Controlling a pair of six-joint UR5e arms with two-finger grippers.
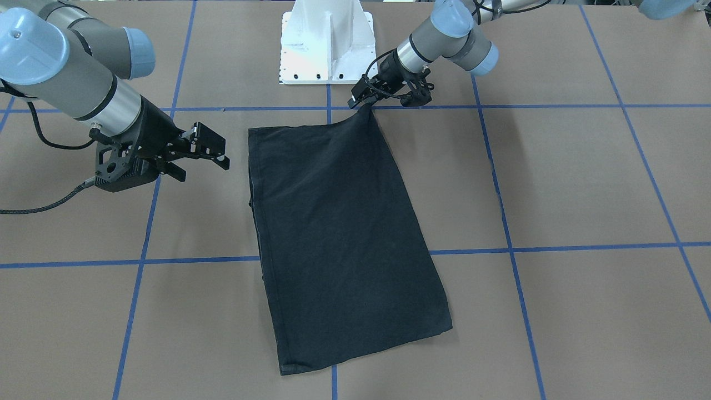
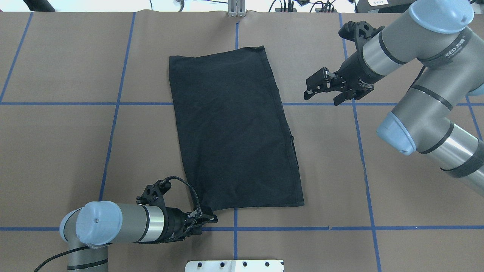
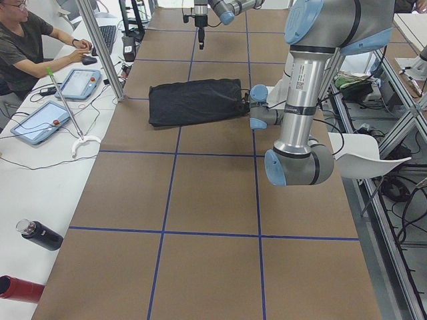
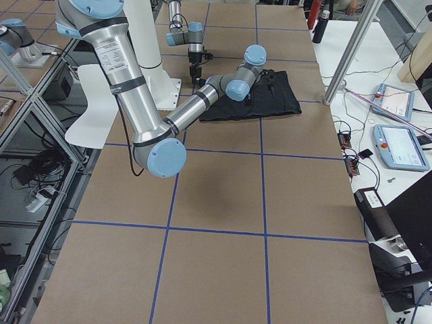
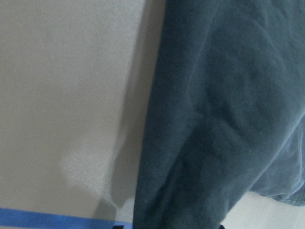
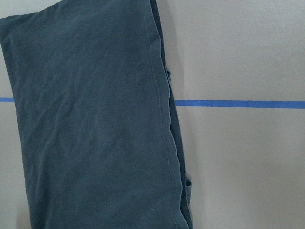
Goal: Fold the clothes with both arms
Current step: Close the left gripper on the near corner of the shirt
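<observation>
T-shirt [image 2: 234, 128], folded into a long black rectangle, lies flat in the middle of the table [image 2: 378, 189]. I see my left gripper [image 2: 208, 219] part open at the shirt's corner nearest the robot's base, not yet closed on it. My right gripper [image 2: 319, 97] hovers beside the shirt's right edge, apart from it, jaws spread and holding nothing.

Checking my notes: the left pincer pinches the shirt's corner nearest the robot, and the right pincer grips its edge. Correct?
The left pincer is part open at that corner of the shirt, not pinching it, and the right pincer is open, apart from the shirt; the overhead view shows this.
</observation>
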